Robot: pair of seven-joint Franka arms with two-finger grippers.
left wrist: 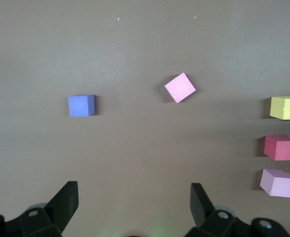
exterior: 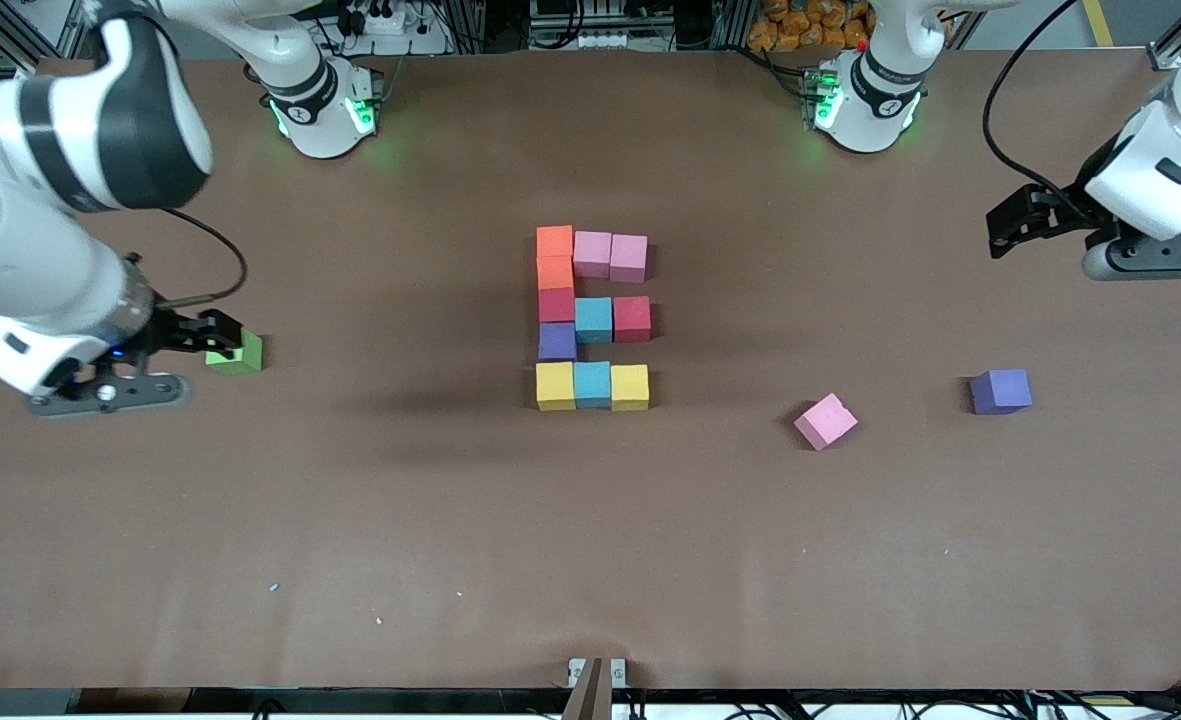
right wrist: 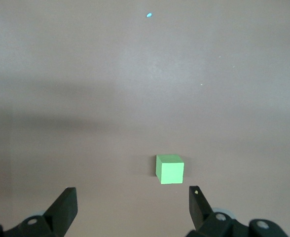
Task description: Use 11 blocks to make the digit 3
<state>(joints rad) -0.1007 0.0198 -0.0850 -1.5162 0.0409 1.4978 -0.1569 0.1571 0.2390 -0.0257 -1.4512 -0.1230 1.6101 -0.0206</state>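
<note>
The figure of touching cubes (exterior: 592, 319) lies mid-table: an orange and two pink cubes in the bar nearest the bases, a red, a light blue (exterior: 593, 319) and a red in the middle bar, and yellow, light blue, yellow in the bar nearest the front camera. An orange (exterior: 555, 272) and a purple cube (exterior: 557, 341) join the bars on the side toward the right arm's end. My left gripper (exterior: 998, 232) is open and empty at the left arm's end, also seen in the left wrist view (left wrist: 134, 197). My right gripper (exterior: 222, 335) is open and empty in the right wrist view (right wrist: 132, 202).
A loose pink cube (exterior: 826, 421) (left wrist: 180, 87) and a loose purple cube (exterior: 1001, 391) (left wrist: 81, 105) lie toward the left arm's end. A green cube (exterior: 240, 353) (right wrist: 169, 169) lies on the table far below the right gripper's fingertips, not between them.
</note>
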